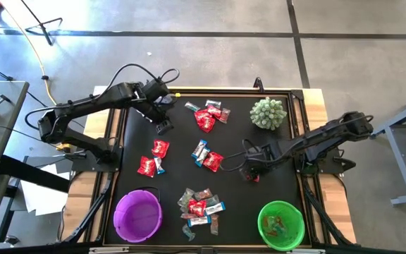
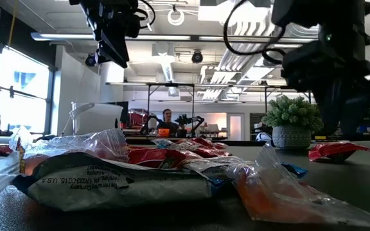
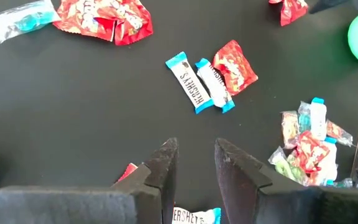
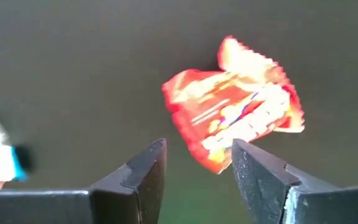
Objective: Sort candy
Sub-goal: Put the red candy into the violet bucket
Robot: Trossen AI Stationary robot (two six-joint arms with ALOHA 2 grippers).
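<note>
HERSHEY'S lettering marks a blue-and-white bar (image 3: 192, 91); both grippers (image 3: 194, 165) (image 4: 197, 163) gape, empty.

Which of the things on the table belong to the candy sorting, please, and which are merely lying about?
Belonging to the job:
- shiny red candy packets
- blue-and-white mini bars
- round purple plastic bowl
- round green plastic bowl
- right gripper, open above a red packet

Lying about:
- spiky pale green ball-shaped plant
</note>
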